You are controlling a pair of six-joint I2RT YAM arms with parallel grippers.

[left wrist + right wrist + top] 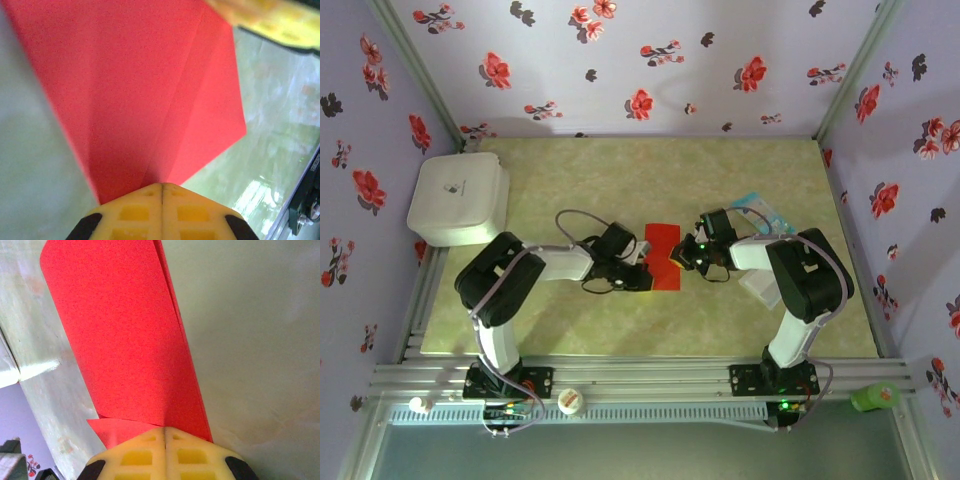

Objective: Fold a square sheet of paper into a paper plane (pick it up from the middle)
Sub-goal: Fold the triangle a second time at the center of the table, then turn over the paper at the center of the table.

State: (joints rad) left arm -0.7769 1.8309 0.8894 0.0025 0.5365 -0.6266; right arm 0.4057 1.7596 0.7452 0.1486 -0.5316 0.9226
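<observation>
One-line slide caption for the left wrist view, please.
Left fingers pinched shut on the point of the creased red paper, fanned out over the pale green table.

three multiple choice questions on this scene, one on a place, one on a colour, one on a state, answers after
1. The white box sits on the table:
A) at its far left
B) at its near right
C) between the two arms

2. The paper is:
A) blue
B) red
C) green

3. The left gripper is:
A) wide open
B) shut on the paper
C) shut on the box

Answers:
1 A, the top view has it beside the left wall, on the far side.
2 B, it is bright red in every view.
3 B, the paper comes out from between its closed jaws, as it does at the right gripper.
</observation>
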